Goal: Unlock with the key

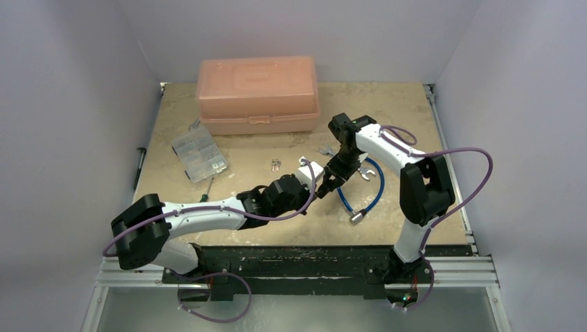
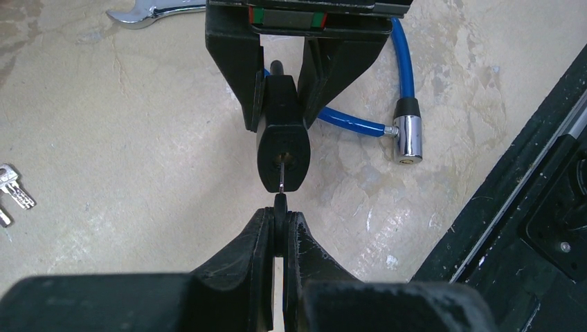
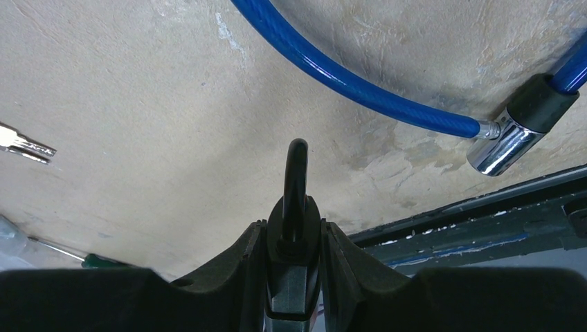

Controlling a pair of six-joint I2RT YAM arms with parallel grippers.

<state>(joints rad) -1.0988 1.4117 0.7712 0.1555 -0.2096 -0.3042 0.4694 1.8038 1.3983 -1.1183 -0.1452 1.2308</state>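
While right tool [image 3: 294, 232] grips padlock [image 2: 282, 138], left tool [image 2: 279, 223] pinches key [image 2: 280, 205], blade [image 2: 282, 180] at keyhole [image 2: 284, 159].

We count two pincers: one left pincer [image 2: 280, 216] and one right pincer [image 3: 294, 235]. On the counter [image 1: 415, 111] we count one peach toolbox [image 1: 257, 93]. In front of the toolbox, to its left, there are one clear organizer [image 1: 199, 152] and one screwdriver [image 1: 205, 197]. In front of its middle, one small bunch of silver keys [image 1: 275, 164]. In front of its right end: one wrench [image 2: 138, 15], one blue cable [image 3: 346, 77], one black padlock [image 2: 282, 138], one black-headed key [image 2: 280, 202].
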